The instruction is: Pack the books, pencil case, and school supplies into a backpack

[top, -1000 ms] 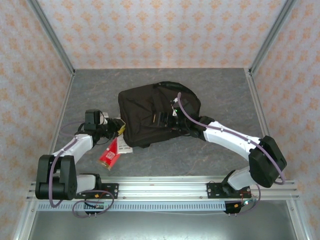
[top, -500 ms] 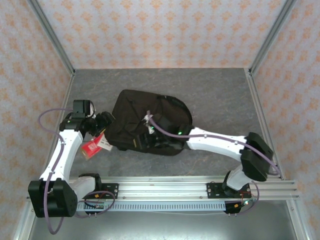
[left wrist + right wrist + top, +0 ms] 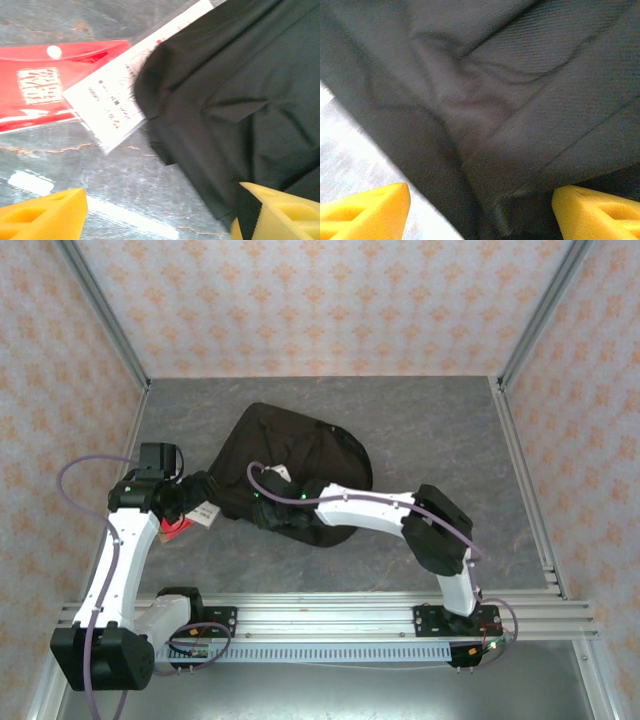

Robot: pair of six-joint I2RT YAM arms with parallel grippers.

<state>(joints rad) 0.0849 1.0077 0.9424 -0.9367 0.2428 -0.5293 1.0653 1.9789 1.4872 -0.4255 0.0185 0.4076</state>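
The black backpack point(image 3: 300, 455) lies slumped on the grey table, and its fabric point(image 3: 245, 95) fills the right of the left wrist view. A red packet point(image 3: 40, 90) lies flat on the table with a white-and-red card point(image 3: 112, 97) overlapping it, the card's end tucked under the backpack's edge. Both show small as the red packet point(image 3: 174, 529) and the card point(image 3: 206, 514) left of the bag. My left gripper point(image 3: 192, 493) point(image 3: 160, 220) is open above bare table, its right finger at the bag's edge. My right gripper point(image 3: 262, 512) point(image 3: 480, 215) stands open over the backpack's near-left fabric point(image 3: 510, 100).
The grey table point(image 3: 430, 430) is walled by patterned panels and metal posts at the back and sides. An aluminium rail point(image 3: 330, 615) runs along the near edge. My right arm point(image 3: 360, 508) stretches leftward across the front of the bag.
My left gripper has opened and its arm swung left and up. The right arm swept left across the backpack, which shifted left and turned. The red packet and card moved left.
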